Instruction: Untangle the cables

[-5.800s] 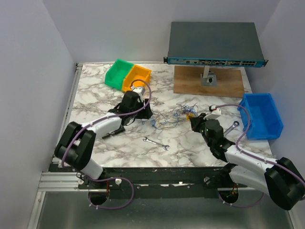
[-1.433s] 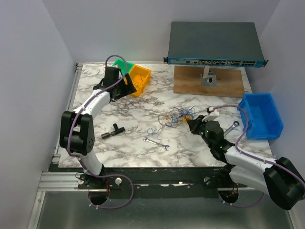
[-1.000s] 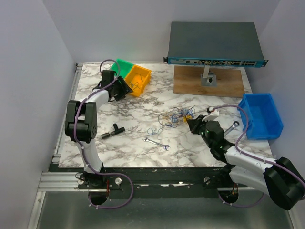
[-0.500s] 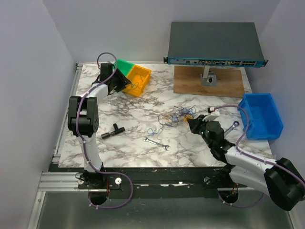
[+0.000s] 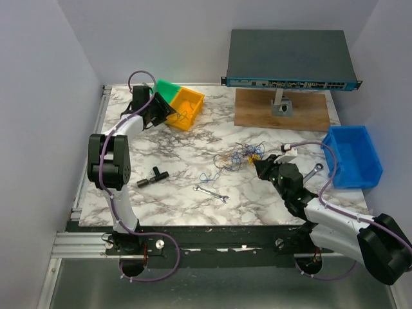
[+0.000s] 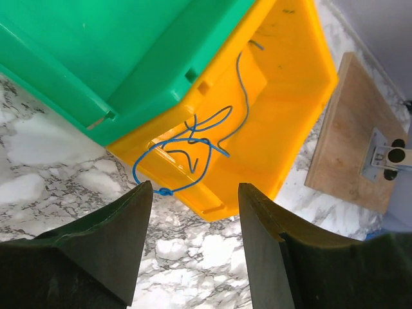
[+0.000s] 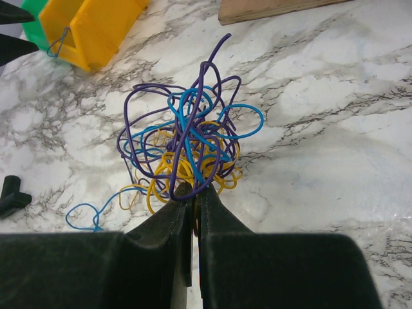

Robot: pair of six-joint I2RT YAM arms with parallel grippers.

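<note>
The cables [image 7: 187, 138] form a clump of purple, blue and yellow wires on the marble, right in front of my right gripper [image 7: 195, 193]. That gripper is shut on strands at the clump's near edge. In the top view the cables [image 5: 241, 156] lie mid-table, with the right gripper [image 5: 258, 166] at their right side. A single blue wire [image 6: 193, 145] lies in the yellow bin [image 6: 283, 103], its knotted loop hanging over the front wall. My left gripper [image 6: 195, 193] hovers open just before that bin, with nothing between its fingers. From above, the left gripper [image 5: 162, 111] is at the back left.
A green bin [image 5: 166, 90] adjoins the yellow bin [image 5: 191, 102]. A network switch [image 5: 290, 59] stands on a wooden board [image 5: 283, 112] at the back. A blue bin [image 5: 353, 156] is at the right, with a wrench [image 5: 313, 172] beside it. A silver wrench [image 5: 211, 193], a black T-piece [image 5: 153, 176] and a loose blue wire [image 5: 207, 175] lie mid-table.
My left arm left the clump and swung to the bins at the back left, drifting slightly left over the last second. The right gripper has stayed shut on the clump.
</note>
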